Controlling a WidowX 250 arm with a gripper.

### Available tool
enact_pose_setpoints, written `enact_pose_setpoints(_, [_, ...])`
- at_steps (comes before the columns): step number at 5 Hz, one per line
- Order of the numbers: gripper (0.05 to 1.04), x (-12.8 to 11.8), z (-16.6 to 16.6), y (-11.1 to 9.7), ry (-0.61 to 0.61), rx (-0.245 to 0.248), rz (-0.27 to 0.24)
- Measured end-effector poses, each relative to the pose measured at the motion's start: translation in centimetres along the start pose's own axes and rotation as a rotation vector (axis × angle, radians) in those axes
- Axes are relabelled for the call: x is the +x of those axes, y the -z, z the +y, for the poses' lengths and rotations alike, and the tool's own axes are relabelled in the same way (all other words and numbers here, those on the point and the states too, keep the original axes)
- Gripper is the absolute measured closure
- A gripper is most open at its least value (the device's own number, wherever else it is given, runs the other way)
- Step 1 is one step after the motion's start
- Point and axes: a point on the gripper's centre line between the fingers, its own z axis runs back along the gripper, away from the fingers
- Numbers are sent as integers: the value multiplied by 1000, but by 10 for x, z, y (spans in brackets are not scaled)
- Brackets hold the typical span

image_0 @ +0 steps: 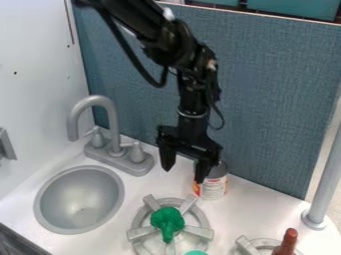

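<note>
Black two-finger gripper (184,169) — jaws wide apart.
One jaw overlaps a round can with a white-and-orange label (214,187) — I cannot tell if they touch; lower in view than the jaws, a green, broccoli-shaped toy (167,219) rests on a grey, round burner grate (140,232).

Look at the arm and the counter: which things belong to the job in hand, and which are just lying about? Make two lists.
In hand:
- gripper, open, above the counter
- can, nearest the gripper, partly behind it

Lying about:
- green toy on a burner
- teal thing, bottom edge
- brown thing, lower right
- sink and faucet
</note>
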Motion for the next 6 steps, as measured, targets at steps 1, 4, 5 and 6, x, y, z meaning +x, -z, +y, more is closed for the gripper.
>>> enact_pose_setpoints(1, [83, 35, 2, 24, 21, 48, 23])
enact_pose_setpoints(4, [83, 77, 26, 30, -157, 167, -68])
enact_pose_setpoints(5, [83, 78, 31, 36, -234, 202, -113])
enact_pose_setpoints(6, [83, 86, 21, 37, -258, 238, -185])
